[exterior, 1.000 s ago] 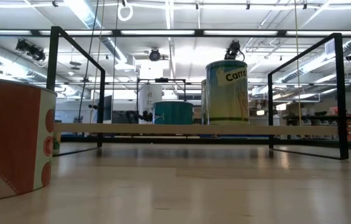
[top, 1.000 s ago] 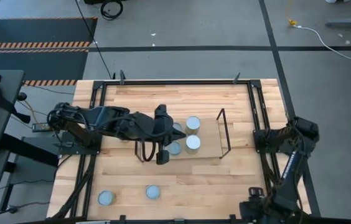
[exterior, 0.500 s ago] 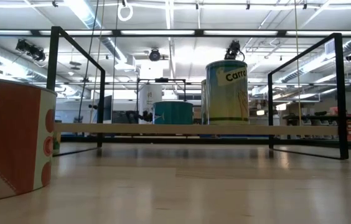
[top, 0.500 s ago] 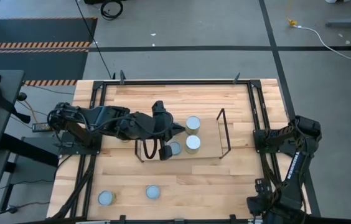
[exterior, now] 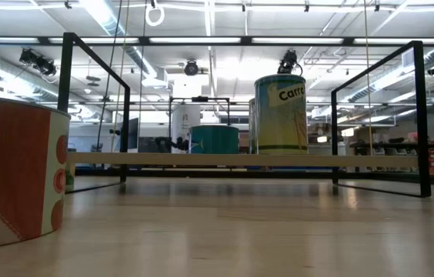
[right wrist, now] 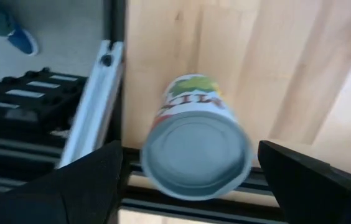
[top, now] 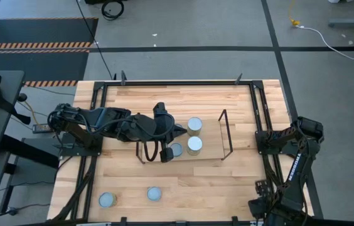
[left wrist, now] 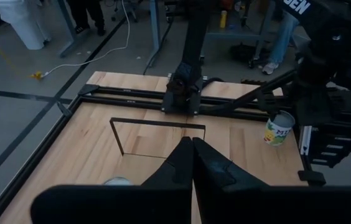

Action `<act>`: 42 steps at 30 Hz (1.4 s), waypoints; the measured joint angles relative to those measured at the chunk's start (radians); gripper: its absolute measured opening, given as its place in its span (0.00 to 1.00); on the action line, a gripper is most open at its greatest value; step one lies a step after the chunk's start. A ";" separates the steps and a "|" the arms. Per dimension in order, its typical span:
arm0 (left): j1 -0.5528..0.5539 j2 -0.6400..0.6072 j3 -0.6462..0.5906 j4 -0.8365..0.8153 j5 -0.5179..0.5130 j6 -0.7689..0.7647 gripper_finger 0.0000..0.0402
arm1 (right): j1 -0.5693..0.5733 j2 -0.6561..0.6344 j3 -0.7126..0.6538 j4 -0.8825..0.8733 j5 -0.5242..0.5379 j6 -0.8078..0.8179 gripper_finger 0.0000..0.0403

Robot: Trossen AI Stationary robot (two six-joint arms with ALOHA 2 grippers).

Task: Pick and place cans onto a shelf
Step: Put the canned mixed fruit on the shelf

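Observation:
The shelf stands mid-table, its wood base carrying four cans, among them a teal one and a tall one. Two cans stand near the table's near edge. My left gripper hovers shut over the shelf's left end, its fingers pointing toward the right arm. My right gripper points down, open, at the table's near right corner, over an upright can with a green and yellow label. Its fingers stand on either side of that can, apart from it.
A black metal frame runs round the tabletop, and its rail lies close beside the can under my right gripper. A red and white can stands close in the low view. Bare wood lies between the shelf and the near edge.
My left gripper has rolled slightly above the shelf without changing place. My right arm has shifted a little at the table's near right corner. The cans and the shelf stand as before.

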 joint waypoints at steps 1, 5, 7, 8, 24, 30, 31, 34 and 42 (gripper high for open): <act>0.000 0.000 0.000 0.000 0.000 0.000 0.02 | 0.000 0.000 0.000 -0.009 0.010 0.000 0.95; 0.000 0.000 0.000 0.000 0.000 0.000 0.02 | -0.001 0.000 -0.035 0.016 0.005 0.000 0.95; 0.000 0.000 0.000 0.000 0.000 0.000 0.02 | 0.000 0.000 -0.066 0.069 -0.032 0.000 0.95; 0.000 0.000 0.000 0.000 0.000 0.000 0.02 | 0.003 0.000 -0.080 0.095 -0.050 0.000 0.95; 0.004 0.000 0.000 0.009 0.000 -0.020 0.02 | 0.012 0.000 -0.174 0.151 -0.078 0.058 0.84; 0.004 0.001 0.000 0.106 0.000 0.000 0.02 | 0.002 -0.018 -0.122 0.113 -0.080 0.055 0.71; 0.004 0.001 0.000 0.131 0.000 0.010 0.02 | -0.003 -0.026 -0.110 0.111 -0.080 0.055 0.71; 0.009 0.001 0.000 0.222 0.000 0.054 0.02 | -0.019 -0.051 -0.074 0.092 -0.067 0.069 0.71; 0.041 0.001 0.000 0.419 0.000 0.122 0.02 | -0.051 -0.124 -0.045 0.014 0.174 0.193 0.75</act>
